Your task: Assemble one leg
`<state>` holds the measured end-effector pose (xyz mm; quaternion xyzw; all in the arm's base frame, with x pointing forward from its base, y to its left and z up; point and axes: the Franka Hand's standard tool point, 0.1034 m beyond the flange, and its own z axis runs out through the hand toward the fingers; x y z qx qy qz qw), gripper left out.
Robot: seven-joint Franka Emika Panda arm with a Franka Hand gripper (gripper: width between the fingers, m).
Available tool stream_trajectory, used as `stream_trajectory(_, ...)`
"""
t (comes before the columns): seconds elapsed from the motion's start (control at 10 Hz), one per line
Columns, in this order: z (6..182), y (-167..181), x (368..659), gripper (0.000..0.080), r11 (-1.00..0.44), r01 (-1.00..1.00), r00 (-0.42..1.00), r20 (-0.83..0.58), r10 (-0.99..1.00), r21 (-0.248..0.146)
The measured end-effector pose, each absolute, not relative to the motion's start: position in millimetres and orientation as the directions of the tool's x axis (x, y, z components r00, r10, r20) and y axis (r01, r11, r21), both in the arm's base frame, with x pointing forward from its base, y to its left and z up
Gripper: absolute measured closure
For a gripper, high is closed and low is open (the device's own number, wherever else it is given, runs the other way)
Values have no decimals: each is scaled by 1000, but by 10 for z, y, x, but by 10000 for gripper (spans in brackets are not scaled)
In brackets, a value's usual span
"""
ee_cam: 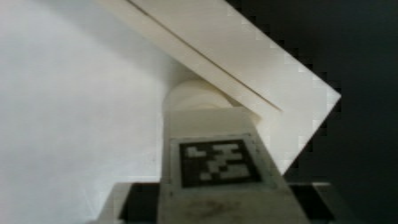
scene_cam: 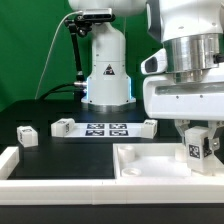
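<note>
I can read no words or numbers, only square black-and-white tags on the leg (ee_cam: 217,160), the marker board (scene_cam: 106,128) and the other white blocks, plus a blurred triangular sign on the arm's base (scene_cam: 107,72).

Stands upright as the leg (scene_cam: 193,151), a small white plastic block with a black-and-white square tag on its face, gripped between the fingers of the pincer (scene_cam: 196,156) at the exterior view's right. Ends, in the wrist view, in a rounded tip right at a corner of the white panel (scene_cam: 140,160), too close to tell whether touching.
</note>
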<state>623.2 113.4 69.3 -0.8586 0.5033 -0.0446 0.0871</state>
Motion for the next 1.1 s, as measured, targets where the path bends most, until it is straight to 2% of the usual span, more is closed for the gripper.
stream_trajectory(0.4,681,1164,6214,508,-75,-981,98,-126,-987,-177)
stream_trajectory(0.5,677,1183,6208,508,71,-985,-45,-163,-986,-157)
stream_trajectory(0.6,675,1198,6209,508,160,-977,-132,-185,-974,-143)
stream_trajectory(0.8,673,1209,6206,502,173,-975,-145,-190,-971,-139)
stream_trajectory(0.9,672,1206,6206,334,120,-982,-92,-183,-979,-149)
stream_trajectory(1.0,672,1203,6207,334,86,-984,-58,-178,-982,-155)
stream_trajectory(1.1,672,1203,6206,184,-20,-985,47,-160,-986,-172)
